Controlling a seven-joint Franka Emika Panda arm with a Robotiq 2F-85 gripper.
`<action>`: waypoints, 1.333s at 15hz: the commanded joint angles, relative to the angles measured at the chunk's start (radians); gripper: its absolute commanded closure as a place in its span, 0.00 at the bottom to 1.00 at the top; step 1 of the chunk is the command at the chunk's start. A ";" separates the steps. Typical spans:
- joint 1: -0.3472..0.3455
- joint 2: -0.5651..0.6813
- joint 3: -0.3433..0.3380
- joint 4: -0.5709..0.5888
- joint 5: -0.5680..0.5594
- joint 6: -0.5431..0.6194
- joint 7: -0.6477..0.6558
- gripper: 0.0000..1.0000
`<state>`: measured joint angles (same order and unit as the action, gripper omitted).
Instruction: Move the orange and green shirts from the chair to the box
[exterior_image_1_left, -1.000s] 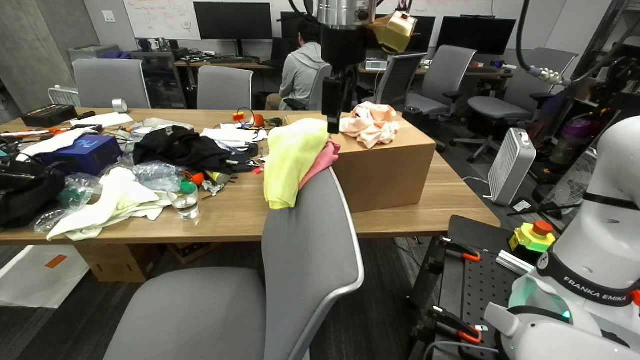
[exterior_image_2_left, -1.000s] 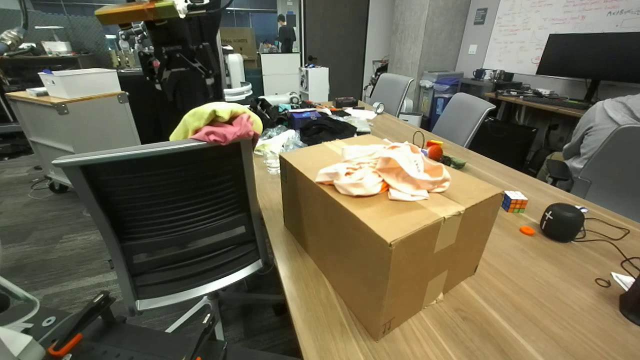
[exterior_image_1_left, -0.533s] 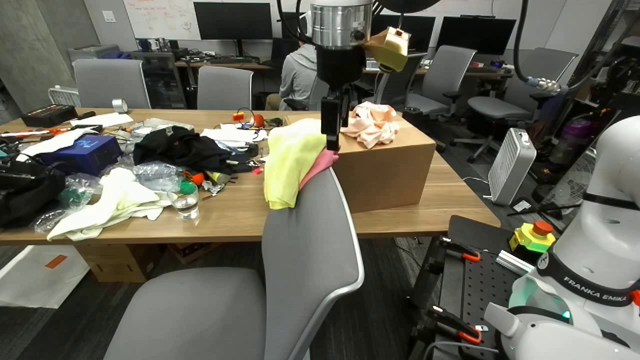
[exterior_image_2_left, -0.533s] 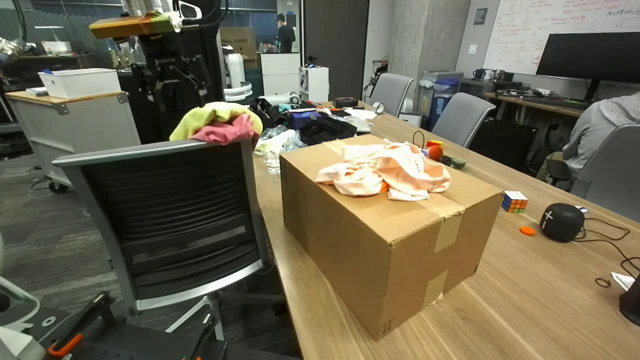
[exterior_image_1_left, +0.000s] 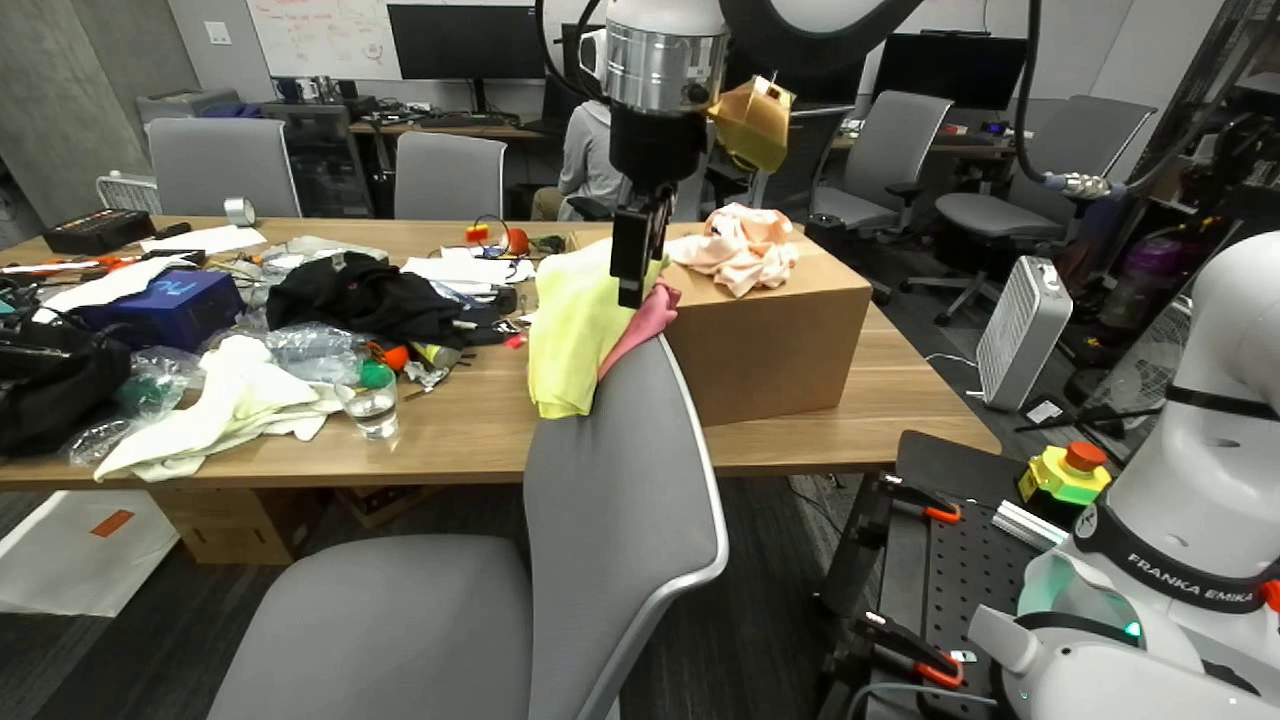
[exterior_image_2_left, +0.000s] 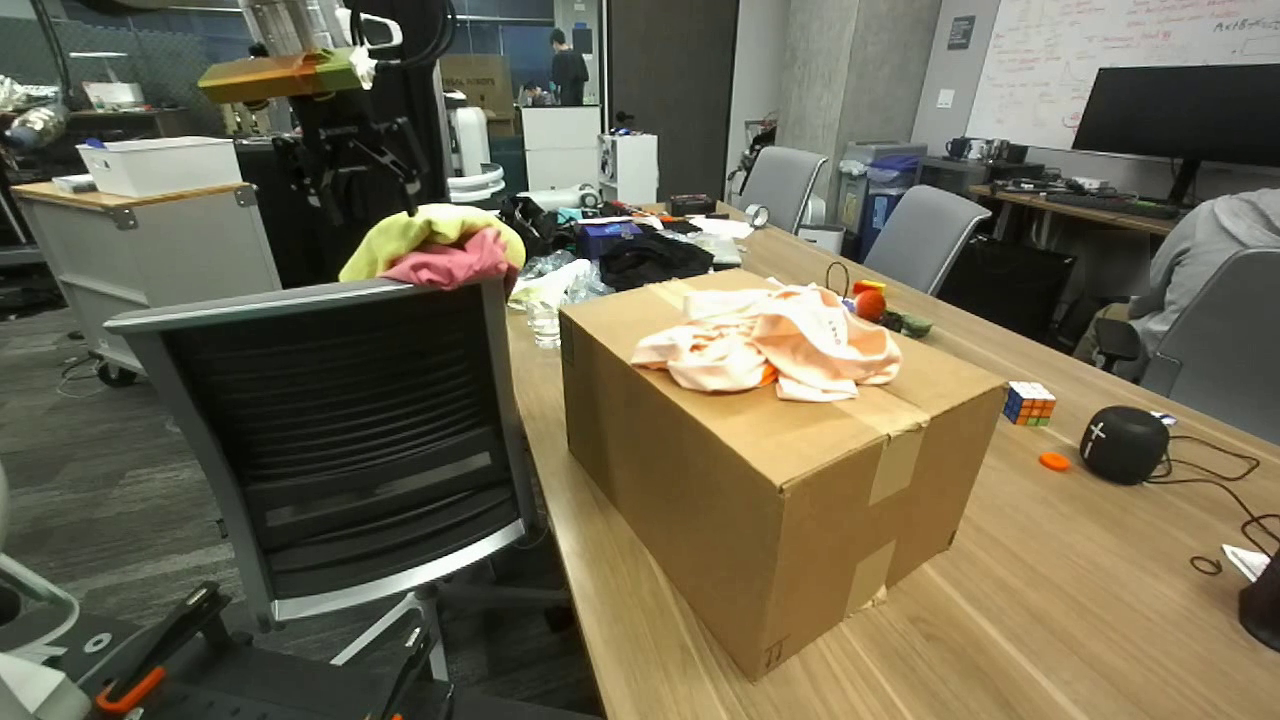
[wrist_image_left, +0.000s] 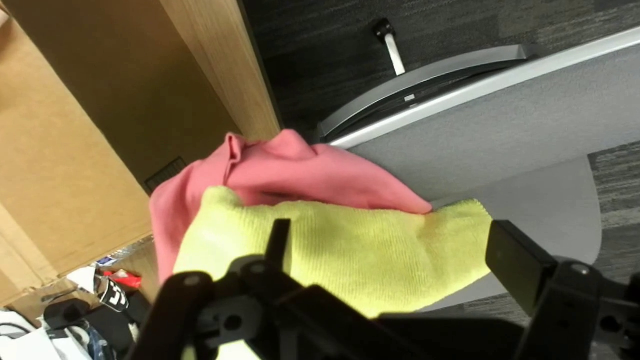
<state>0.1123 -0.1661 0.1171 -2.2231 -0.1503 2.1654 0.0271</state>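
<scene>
Near the centre of an exterior view, the green shirt (exterior_image_1_left: 575, 340), yellow-green and finely ribbed, is draped in folds over the back of the upright grey chair (exterior_image_1_left: 630, 480). It is spread across the middle of the wrist view, where part of it is hidden. The orange shirt (exterior_image_2_left: 780, 340), pale peach in tone, is crumpled in a heap on the flat top of the cardboard box (exterior_image_2_left: 680, 480). The box is taped shut and, with the orange shirt, is seen right of centre in both exterior views.
</scene>
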 joint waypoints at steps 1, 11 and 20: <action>-0.006 0.002 0.008 -0.013 -0.039 0.057 0.020 0.00; -0.027 0.011 0.020 -0.053 -0.308 0.179 0.188 0.00; -0.033 0.031 0.015 -0.065 -0.402 0.192 0.264 0.00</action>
<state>0.0974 -0.1405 0.1202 -2.2870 -0.5171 2.3260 0.2542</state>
